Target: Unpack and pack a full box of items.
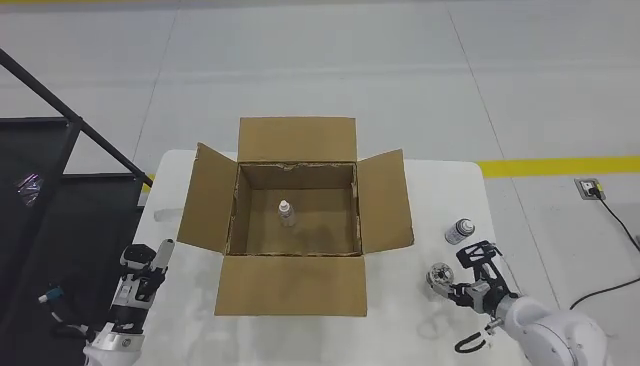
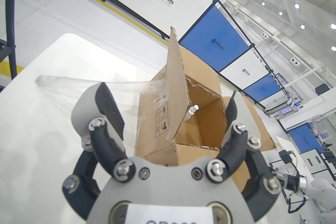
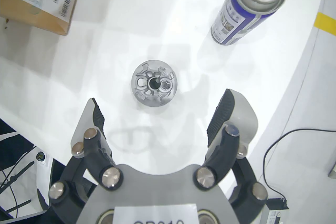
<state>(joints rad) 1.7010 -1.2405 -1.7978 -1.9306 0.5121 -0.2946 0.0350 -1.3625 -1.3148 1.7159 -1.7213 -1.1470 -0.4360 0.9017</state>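
The right gripper point(image 3: 160, 101) is held wide open and nothing is clasped between its ribbed pads point(image 3: 222, 112). A round metal part point(image 3: 154, 86) is seen just beyond the fingertips, untouched by either of them, and is set on the white table point(image 3: 110, 33) to the right of the cardboard box point(image 1: 297, 138), off its near right corner. A blue and white spray can point(image 3: 237, 12) is stood upright farther along the same side of the box, just beside the tip of the right flap and apart from the metal part.

The left gripper point(image 2: 168, 92) is likewise spread wide and empty. It is held over the table to the left of the box, off its near left corner, and is pointed toward the box's left wall. The box is placed in the middle of the table with all four flaps folded outward. A small bottle with a white cap point(image 1: 285, 211) is stood upright inside the box, near the middle of its floor. A strip of clear tape point(image 2: 92, 84) is seen trailing outward from the left wall of the box
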